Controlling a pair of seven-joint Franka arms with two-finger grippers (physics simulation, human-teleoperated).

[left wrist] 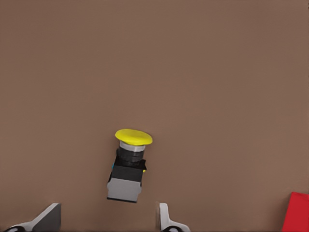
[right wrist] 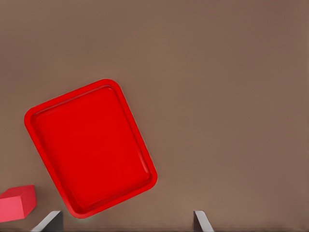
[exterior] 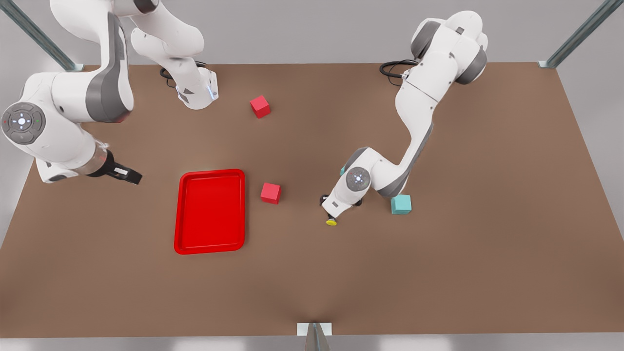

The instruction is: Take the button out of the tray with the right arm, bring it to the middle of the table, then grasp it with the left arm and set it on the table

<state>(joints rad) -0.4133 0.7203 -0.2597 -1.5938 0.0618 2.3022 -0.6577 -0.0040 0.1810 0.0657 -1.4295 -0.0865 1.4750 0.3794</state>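
The tiny push-button with a round yellow cap on a grey-black boxy body [left wrist: 128, 166] lies tipped on the plain matte brown bench [exterior: 463, 234] near its middle, right of the glossy red tray [exterior: 210, 211], just under the left tool [left wrist: 108, 217], whose fingers are spread and grip nothing. It looks light, rigid and small, with a slick domed cap, so the flat-sided body seems the best hold. The right tool [right wrist: 126, 223], released too, waits at the front view's left; no writing readable.

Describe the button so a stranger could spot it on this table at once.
Start at the red tray on the brown table; go toward the front view's right, past the red cube beside it. The button lies just under the left arm's open tool, before the teal cube. It alone has a round yellow cap on a grey-black body.
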